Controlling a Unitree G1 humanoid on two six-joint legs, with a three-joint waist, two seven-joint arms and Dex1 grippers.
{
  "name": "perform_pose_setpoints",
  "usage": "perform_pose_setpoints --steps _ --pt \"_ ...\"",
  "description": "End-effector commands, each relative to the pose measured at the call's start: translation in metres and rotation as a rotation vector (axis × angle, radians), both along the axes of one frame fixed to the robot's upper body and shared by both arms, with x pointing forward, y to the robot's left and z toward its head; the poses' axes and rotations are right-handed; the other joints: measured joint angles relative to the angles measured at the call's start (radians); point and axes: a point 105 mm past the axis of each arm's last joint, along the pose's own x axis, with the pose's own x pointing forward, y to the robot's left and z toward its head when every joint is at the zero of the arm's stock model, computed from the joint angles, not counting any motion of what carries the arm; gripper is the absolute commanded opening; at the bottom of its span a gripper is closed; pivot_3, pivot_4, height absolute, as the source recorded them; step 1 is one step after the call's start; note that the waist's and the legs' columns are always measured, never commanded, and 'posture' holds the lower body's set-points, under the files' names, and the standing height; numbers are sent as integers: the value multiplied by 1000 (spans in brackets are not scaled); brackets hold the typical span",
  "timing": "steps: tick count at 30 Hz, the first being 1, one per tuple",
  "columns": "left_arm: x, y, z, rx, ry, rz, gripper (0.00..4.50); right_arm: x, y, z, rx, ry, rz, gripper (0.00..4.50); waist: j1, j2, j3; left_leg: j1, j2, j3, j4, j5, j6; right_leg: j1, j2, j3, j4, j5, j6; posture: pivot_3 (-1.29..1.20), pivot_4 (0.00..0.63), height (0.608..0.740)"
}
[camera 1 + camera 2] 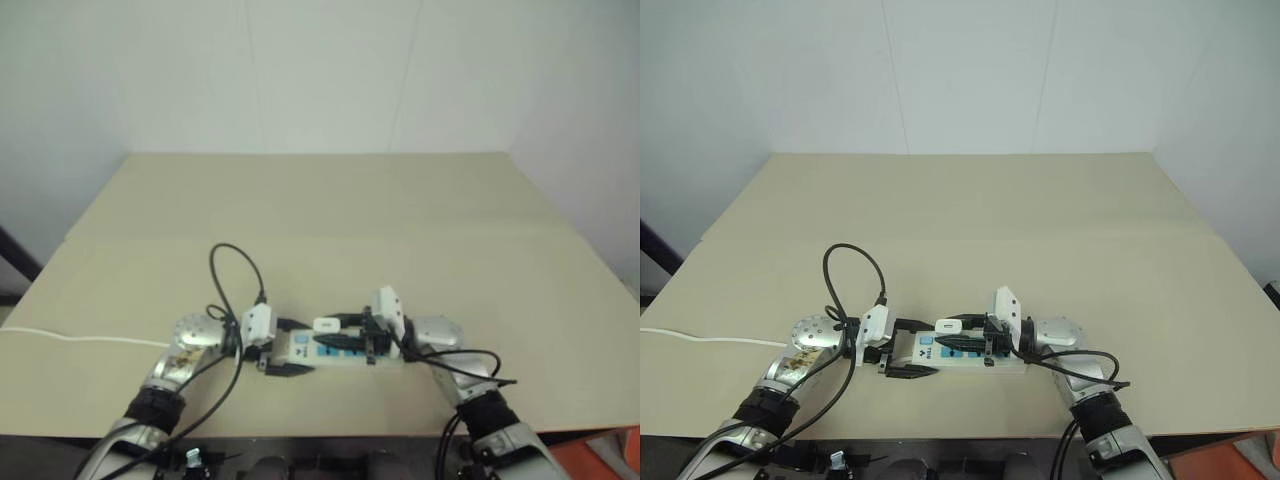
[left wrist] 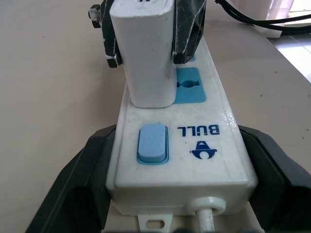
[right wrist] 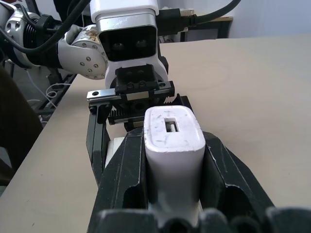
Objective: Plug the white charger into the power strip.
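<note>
Near the tan bench's [image 1: 330,200] front edge, the left end effector [image 2: 160,194] is clamping the power strip [image 2: 180,160] while the right end effector [image 3: 170,194], gripping the white charger [image 3: 172,141], should be pressing it squarely, without tilting, into its socket.

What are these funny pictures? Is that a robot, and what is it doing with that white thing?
Yes, it is a robot with two arms, and each arm ends in black jaws that pinch things.

The two wide pictures come from cameras in its head, looking down at a tan table. The two close-up pictures come from small cameras on its wrists.

On the table lies a power strip, a long white bar with blue sockets and a blue switch. The left gripper pinches the strip's switch end from both sides to keep it steady. The right gripper pinches the white charger, a little white block.

The charger stands upright on the strip, on the socket next to the switch. I cannot tell if it is pushed all the way in.
</note>
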Motion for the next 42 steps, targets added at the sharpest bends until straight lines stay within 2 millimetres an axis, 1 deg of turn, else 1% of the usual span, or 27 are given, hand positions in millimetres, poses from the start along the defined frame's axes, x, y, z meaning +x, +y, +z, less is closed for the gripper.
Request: perform_pose_setpoints --steps 1,6,9,12,16,29,31,33,34,38,39,42 --pt "4 18 0 50 -11 46 3296 -4 -30 -58 -105 181 -156 1095 0 -2 -1 1 0 0 0 0 0 0 0 0 0 0 0 0 150 740" --pt "4 17 1 49 -13 38 3296 -3 -18 -50 -83 142 -128 1095 -4 -4 -2 3 2 0 -1 0 0 1 1 0 0 -1 0 0 150 740" --pt "3 18 2 50 -12 36 3296 -7 -13 -49 -92 157 -77 1095 -4 -4 -2 4 2 0 -3 0 0 1 2 0 0 -2 -1 0 150 740" --pt "2 19 1 54 -8 31 3296 -12 -12 -50 -120 173 -23 1095 -4 -4 -2 5 3 0 -5 0 0 1 2 0 1 -2 -2 0 150 740" --pt "1 19 1 55 -6 31 3296 -13 -11 -51 -130 190 -3 1095 -4 -4 -2 5 3 0 -7 0 0 0 3 0 1 -3 -3 0 150 740" --pt "-1 20 1 57 -4 34 3296 -15 -8 -55 -150 215 12 1095 -4 -3 -1 5 4 0 -9 0 0 0 3 0 1 -4 -4 0 150 740" --pt "-1 20 1 57 -3 34 3296 -16 -7 -56 -153 221 11 1853 -4 -3 -1 5 4 0 -9 0 0 0 3 0 1 -4 -4 0 150 740" --pt "-1 20 1 58 -1 33 3296 -15 -7 -56 -159 218 4 2466 -4 -3 -2 5 4 0 -9 0 0 0 3 0 0 -5 -4 0 150 740" --pt "-1 20 1 58 -1 32 3296 -15 -8 -56 -162 213 2 2892 -4 -3 -2 6 4 0 -9 0 0 0 3 0 0 -5 -4 0 150 740" --pt "0 19 1 59 0 31 3296 -14 -9 -56 -171 210 -3 4275 -4 -3 -1 6 6 0 -9 0 -1 0 4 0 1 -5 -4 0 150 740" --pt "1 19 1 58 -1 30 3296 -13 -10 -55 -172 209 -3 4491 -4 -3 -1 6 7 0 -9 0 -1 0 4 0 1 -5 -4 0 150 740" --pt "2 18 2 56 -2 29 3296 -10 -13 -51 -171 201 -12 4491 -4 -3 -1 6 8 0 -10 0 -1 0 5 0 0 -5 -4 0 150 740"
